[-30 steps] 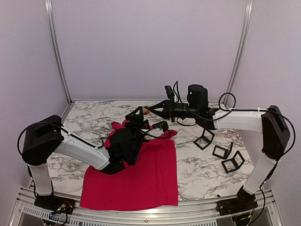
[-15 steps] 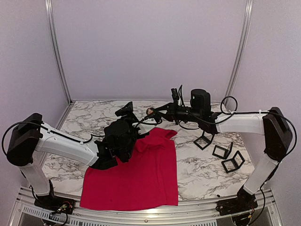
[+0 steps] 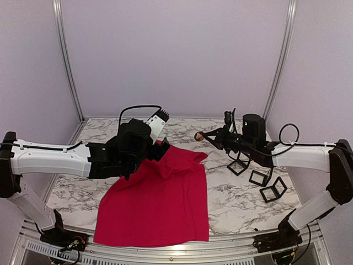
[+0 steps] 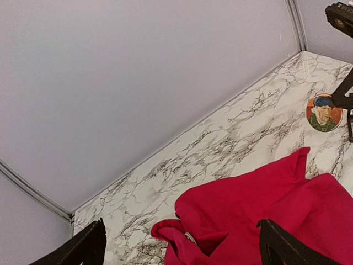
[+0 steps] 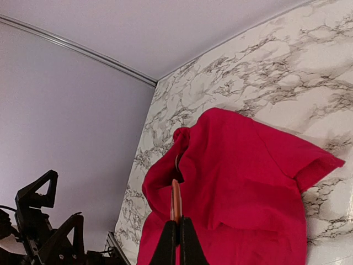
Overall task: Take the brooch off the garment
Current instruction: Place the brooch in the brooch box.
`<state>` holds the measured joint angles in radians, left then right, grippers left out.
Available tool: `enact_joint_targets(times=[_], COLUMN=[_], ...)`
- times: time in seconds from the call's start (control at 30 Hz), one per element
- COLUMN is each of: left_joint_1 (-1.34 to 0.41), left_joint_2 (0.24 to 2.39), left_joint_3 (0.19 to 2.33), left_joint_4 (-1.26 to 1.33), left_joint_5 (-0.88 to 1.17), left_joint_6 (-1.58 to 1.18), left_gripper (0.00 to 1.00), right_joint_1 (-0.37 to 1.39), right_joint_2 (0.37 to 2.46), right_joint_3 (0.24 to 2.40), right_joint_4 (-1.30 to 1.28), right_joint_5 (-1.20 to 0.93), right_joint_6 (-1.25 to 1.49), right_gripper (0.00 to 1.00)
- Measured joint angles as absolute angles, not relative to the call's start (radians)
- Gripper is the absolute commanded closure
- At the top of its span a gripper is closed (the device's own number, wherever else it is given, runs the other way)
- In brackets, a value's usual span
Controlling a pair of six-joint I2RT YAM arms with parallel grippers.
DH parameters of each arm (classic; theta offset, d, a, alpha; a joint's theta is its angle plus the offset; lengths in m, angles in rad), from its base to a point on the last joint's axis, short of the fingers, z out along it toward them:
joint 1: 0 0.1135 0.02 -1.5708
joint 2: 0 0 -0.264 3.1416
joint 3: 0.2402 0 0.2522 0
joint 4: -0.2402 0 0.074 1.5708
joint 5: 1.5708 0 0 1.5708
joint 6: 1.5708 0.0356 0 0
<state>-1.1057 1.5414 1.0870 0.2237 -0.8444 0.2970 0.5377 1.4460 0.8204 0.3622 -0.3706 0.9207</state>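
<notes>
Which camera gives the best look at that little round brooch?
The left wrist view: the brooch faces it, its painted portrait plain. The top view shows only a speck at the right gripper; the right wrist view sees just its thin edge.

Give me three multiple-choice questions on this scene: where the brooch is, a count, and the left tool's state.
1. Where is the brooch? A) pinned to the garment B) in the right tool C) lying on the table
2. How many black frames stand on the table? A) two B) three C) five
3. The left tool is: A) open B) shut on the garment C) shut on the brooch
Answers: B, its tips pinch the brooch clear of the garment; B, three stand right of the garment; A, its jaws stand wide apart.
</notes>
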Motion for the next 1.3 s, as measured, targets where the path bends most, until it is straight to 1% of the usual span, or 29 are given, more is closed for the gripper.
enact_joint_targets(times=[0.23, 0.47, 0.63, 0.83, 1.3], left_joint_1=[-0.983, -0.926, -0.915, -0.902, -0.895], left_joint_2=[1.479, 1.464, 1.464, 1.464, 1.464], left_joint_3=[1.100, 1.100, 1.108, 1.117, 1.117], left_joint_4=[0.074, 0.038, 0.023, 0.023, 0.006], left_joint_5=[-0.674, -0.575, -0.533, -0.514, -0.496], left_joint_6=[0.049, -0.042, -0.064, -0.075, -0.084], left_gripper=[0.01, 0.01, 0.01, 0.01, 0.01], right_joint_1=[0.474, 0.391, 0.307, 0.241, 0.207], right_joint_2=[1.304, 1.162, 1.120, 1.147, 1.320], right_joint_3=[0.673, 0.538, 0.470, 0.452, 0.400], right_joint_4=[0.271, 0.184, 0.165, 0.171, 0.335], right_joint_5=[-0.292, -0.228, -0.216, -0.216, -0.219], right_joint_6=[0.916, 0.923, 0.923, 0.910, 0.906], right_gripper=[1.00, 1.00, 1.00, 1.00, 1.00])
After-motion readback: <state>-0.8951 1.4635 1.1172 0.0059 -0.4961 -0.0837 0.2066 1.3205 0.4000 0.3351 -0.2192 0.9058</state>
